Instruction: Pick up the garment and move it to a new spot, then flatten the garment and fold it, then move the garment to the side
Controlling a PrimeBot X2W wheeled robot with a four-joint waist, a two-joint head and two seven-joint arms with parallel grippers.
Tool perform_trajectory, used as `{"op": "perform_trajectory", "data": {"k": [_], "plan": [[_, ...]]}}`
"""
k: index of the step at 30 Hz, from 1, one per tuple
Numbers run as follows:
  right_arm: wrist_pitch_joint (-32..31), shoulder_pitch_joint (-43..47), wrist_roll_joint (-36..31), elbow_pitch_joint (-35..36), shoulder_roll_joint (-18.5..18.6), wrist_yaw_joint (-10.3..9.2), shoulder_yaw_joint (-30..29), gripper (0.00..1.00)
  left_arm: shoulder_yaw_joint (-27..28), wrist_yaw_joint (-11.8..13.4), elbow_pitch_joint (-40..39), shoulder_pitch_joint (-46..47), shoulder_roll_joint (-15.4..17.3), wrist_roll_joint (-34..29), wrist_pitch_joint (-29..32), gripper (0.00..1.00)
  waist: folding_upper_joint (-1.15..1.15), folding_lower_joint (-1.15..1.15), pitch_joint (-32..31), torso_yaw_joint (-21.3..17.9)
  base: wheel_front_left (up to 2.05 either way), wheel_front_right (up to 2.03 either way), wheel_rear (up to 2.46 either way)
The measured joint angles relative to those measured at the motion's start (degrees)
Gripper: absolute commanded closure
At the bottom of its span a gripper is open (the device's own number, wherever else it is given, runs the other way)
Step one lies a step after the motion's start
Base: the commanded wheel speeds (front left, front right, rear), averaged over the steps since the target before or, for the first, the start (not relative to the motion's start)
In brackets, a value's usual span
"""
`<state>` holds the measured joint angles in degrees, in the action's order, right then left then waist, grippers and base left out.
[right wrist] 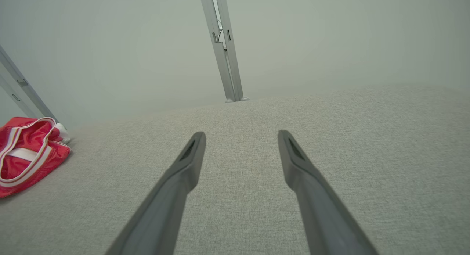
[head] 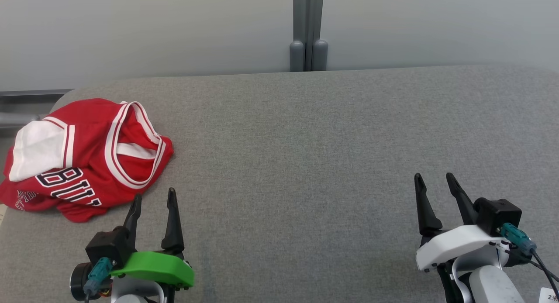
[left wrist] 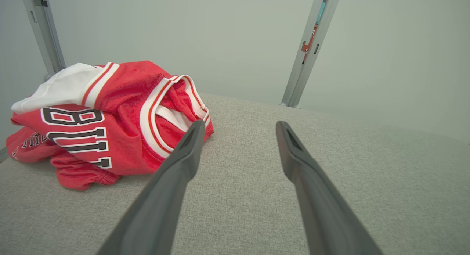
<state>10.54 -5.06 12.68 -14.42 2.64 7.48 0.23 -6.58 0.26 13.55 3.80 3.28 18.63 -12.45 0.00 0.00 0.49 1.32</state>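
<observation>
The red garment (head: 83, 159) lies bunched at the left edge of the table (head: 305, 141) — not lifted yet. Our left gripper (head: 154, 194) sits near it, fingers wide and empty, we think ready to grab; our right gripper (head: 434, 176), well apart, is wide and empty too.

Left gripper (head: 155, 197) low left, fingers spread, right gripper (head: 434, 182) likewise
</observation>
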Motion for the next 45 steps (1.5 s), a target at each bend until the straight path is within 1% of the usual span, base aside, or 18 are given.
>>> {"op": "perform_trajectory", "data": {"k": [24,38,41,45], "plan": [[2.67,-0.29,-9.20,-0.35,0.11,0.01,0.79,0.00,-0.59,0.71,1.04,0.02,-0.26,-5.72,-2.48,0.00,0.00,0.00,0.46,0.63,0.00,0.00,0.00],[2.75,-0.59,-9.32,-0.38,0.11,0.01,0.66,0.00,-0.66,0.76,1.02,0.11,-0.33,-5.56,-2.68,0.00,0.00,0.00,0.77,0.97,0.00,0.00,0.00],[2.76,-0.55,-9.37,-0.44,0.14,0.01,0.44,0.00,-0.59,0.97,1.36,0.14,-0.38,-5.16,-2.69,0.00,0.00,0.00,0.65,1.69,0.00,0.00,0.00],[2.76,-0.22,-9.43,-0.33,0.15,0.01,0.05,0.00,-0.67,1.29,1.65,0.25,-0.41,-4.83,-2.69,0.00,0.00,0.00,0.52,3.66,0.00,0.00,0.00]]}}
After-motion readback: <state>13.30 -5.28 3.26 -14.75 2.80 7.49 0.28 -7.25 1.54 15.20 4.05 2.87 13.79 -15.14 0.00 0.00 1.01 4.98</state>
